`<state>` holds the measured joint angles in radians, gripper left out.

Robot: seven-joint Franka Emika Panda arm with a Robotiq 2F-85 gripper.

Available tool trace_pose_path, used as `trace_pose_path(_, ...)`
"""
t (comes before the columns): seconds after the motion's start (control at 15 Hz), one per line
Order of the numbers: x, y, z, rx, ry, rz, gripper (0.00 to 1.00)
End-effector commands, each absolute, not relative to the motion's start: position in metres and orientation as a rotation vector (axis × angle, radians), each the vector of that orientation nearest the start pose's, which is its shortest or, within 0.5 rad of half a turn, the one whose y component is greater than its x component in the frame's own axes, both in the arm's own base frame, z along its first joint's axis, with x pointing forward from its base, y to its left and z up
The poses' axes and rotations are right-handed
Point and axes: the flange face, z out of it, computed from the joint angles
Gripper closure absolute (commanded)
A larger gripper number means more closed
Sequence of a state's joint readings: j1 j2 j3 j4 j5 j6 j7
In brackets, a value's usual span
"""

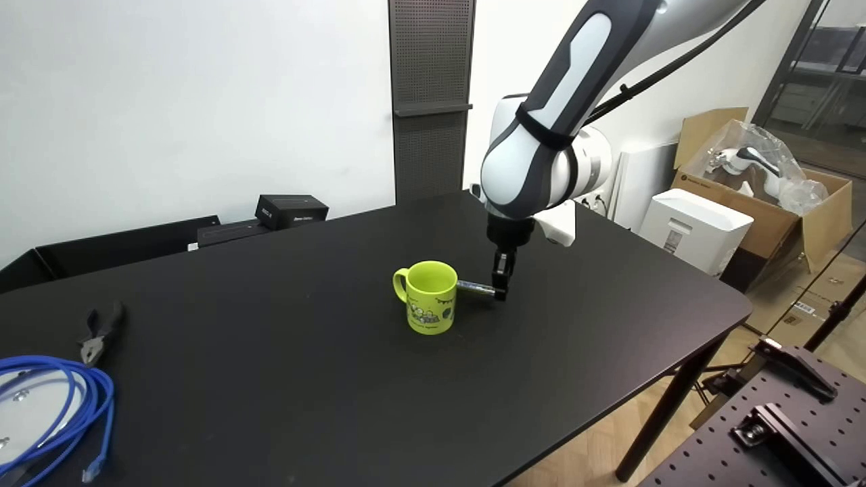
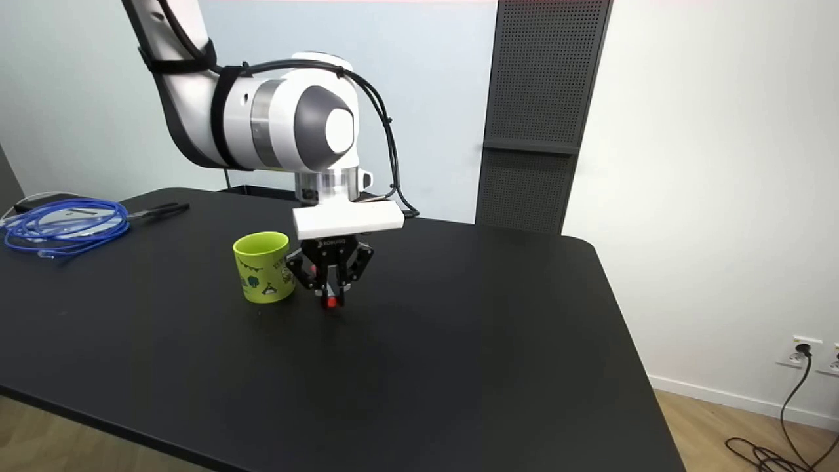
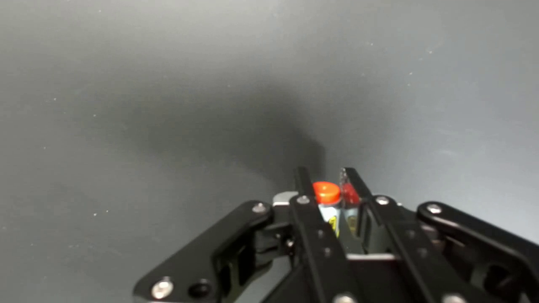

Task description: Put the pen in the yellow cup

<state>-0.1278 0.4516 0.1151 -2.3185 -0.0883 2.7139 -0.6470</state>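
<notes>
At the left end of the worktop (image 1: 270, 406), a coiled blue cable (image 1: 103, 385) lies over a white plate (image 1: 27, 423), its plug end loose at one side. Just beside the coil rest pliers (image 1: 97, 341) with dark handles. Farther right, by the far edge, sits a black box (image 1: 291, 211).

Well to the right of the pliers, the yellow cup (image 1: 431, 301) stands upright on the worktop, small drawings printed on its side; in an exterior view its loop handle points left.

Just right of the cup is the pen (image 1: 475, 288), outside it and roughly level, reaching from close by the cup's side to the tool (image 2: 331, 300). I cannot tell whether pen and cup touch. The tool points down, its two fingers near each other with only a narrow gap between them. In the wrist view the pen's orange-red end shows in that gap, close to both fingers; they grip it, but I cannot tell whether it rests on the worktop or hangs just above.

Over the tool comes the white and grey arm (image 1: 521, 169), bound with black straps (image 1: 541, 130). Beyond the right side of the worktop stand a white container (image 1: 707, 237) and an open cardboard box (image 1: 771, 230) holding white parts (image 1: 734, 161) in clear plastic (image 1: 802, 193).
</notes>
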Motion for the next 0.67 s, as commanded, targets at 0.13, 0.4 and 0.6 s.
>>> trace_pose_path(0.13, 0.503, 0.014, 0.21, -2.997, -1.119, 0.155, 0.94)
trace_pose_path(0.4, 0.497, 0.026, 0.271, -3.115, -1.146, 0.169, 0.94)
trace_pose_path(0.6, 0.493, 0.037, 0.308, -3.179, -1.174, 0.193, 0.94)
